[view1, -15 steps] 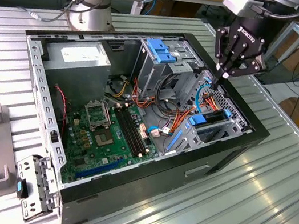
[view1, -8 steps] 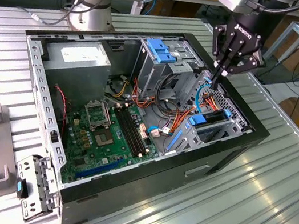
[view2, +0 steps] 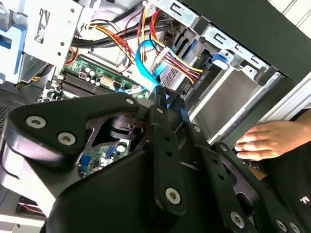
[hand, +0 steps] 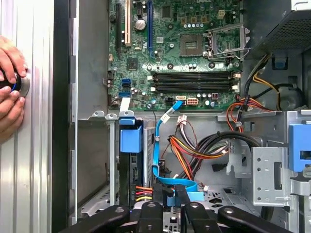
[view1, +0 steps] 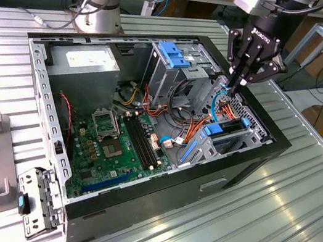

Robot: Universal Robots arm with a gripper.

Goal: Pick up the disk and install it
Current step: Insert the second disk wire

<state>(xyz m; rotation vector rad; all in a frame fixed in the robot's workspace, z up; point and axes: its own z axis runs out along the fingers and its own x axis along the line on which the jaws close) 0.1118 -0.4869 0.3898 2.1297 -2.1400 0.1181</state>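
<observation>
Tool (view1: 234, 90) hangs over the drive cage (view1: 252, 137) of the open computer case (view1: 134, 204) on the counter (view1: 292, 232). It is partly open, and we cannot tell whether it is holding anything; a blue cable (hand: 156, 145) runs up against its tip in the first wrist view. The disk (view1: 234, 126) sits in the cage just below the tool, blue tabs showing, mostly hidden. There is white lettering on the tool body, reading ROBOTIQ. A person's hand (view2: 267, 141) rests on a round black device on the counter beyond the cage, cut off by the picture's edge.
</observation>
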